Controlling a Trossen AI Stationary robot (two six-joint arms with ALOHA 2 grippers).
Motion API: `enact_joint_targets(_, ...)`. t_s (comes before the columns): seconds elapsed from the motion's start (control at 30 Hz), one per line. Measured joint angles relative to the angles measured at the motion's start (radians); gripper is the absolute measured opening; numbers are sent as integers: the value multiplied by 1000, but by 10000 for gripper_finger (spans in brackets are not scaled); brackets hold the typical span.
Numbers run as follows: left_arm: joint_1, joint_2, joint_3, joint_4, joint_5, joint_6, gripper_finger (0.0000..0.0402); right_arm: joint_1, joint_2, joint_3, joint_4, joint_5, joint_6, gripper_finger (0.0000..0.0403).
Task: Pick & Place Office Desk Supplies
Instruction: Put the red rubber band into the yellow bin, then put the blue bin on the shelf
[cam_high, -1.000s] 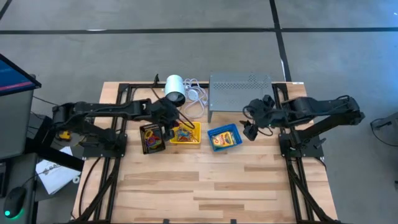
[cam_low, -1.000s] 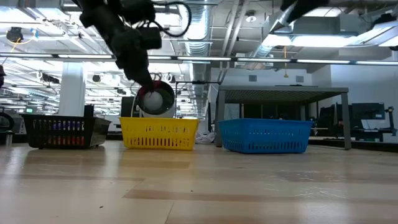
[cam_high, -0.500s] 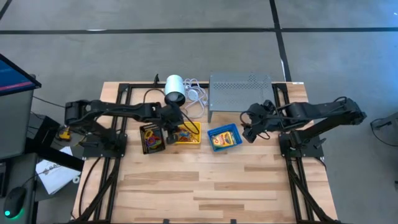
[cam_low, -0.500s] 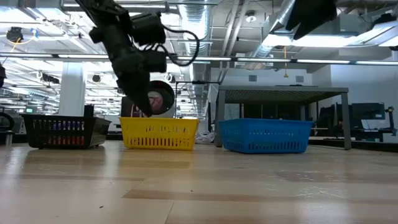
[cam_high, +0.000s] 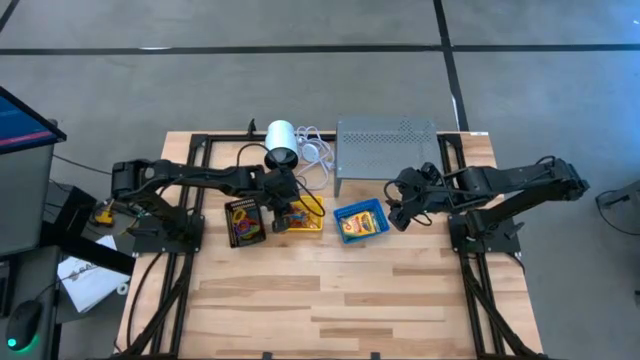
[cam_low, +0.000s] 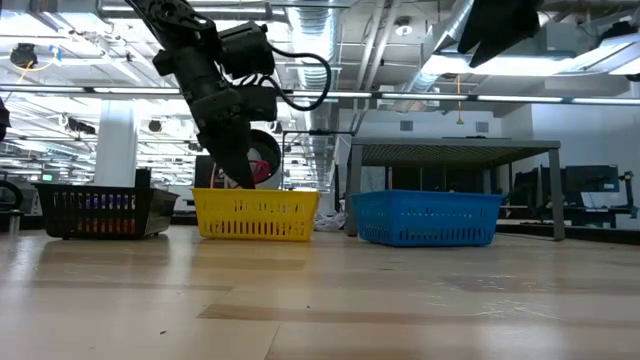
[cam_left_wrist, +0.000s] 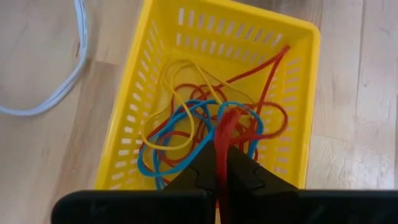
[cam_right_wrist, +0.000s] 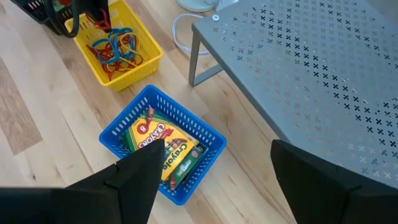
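While my left hand (cam_left_wrist: 222, 163) pinches a red rubber band (cam_left_wrist: 227, 124) over the yellow basket (cam_left_wrist: 297, 93) of bands, my right hand (cam_right_wrist: 211, 171) hangs spread above the crayon boxes (cam_right_wrist: 163, 147) in the blue basket (cam_right_wrist: 205, 140)

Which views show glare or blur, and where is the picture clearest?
Low view: bright ceiling lights glare behind the left gripper. Left wrist view: the rubber bands in the yellow basket look sharp; the gripper's near edge is blurred. Right wrist view: crayon box is readable.

overhead, table-level, 2 wrist views, sharing yellow tray (cam_high: 300, 216)
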Motion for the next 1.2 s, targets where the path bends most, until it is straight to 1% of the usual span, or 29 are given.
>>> enact_joint_targets(0.27,0,0,0,0,0,-1,1,0,0,0,2,0,0,290)
enact_joint_targets(0.37,0,0,0,5,0,-7,12,0,0,0,5,0,0,290)
enact_joint_targets(0.47,0,0,0,21,1,-7,44,0,0,0,12,-1,0,290)
enact_joint_targets(0.53,0,0,0,32,21,-8,77,0,0,0,15,-1,0,290)
enact_joint_targets(0.63,0,0,0,46,49,-8,138,0,0,0,22,-1,-6,290)
enact_joint_targets(0.73,0,0,0,46,52,-17,204,1,0,0,22,-1,-11,290)
enact_joint_targets(0.8,0,0,0,49,48,-38,242,1,0,0,25,-1,-25,290)
enact_joint_targets(0.87,-1,0,0,56,13,-43,271,1,0,0,34,-1,-34,290)
enact_joint_targets(0.93,0,0,0,58,-43,-44,289,1,0,0,36,-1,-34,290)
enact_joint_targets(1.03,1,-8,2,58,-115,-72,297,1,0,0,36,-1,-34,290)
enact_joint_targets(1.13,2,-50,10,89,-122,-89,293,1,1,0,36,-5,-37,290)
enact_joint_targets(1.2,2,-116,10,90,-111,-90,288,1,1,1,37,-21,-55,290)
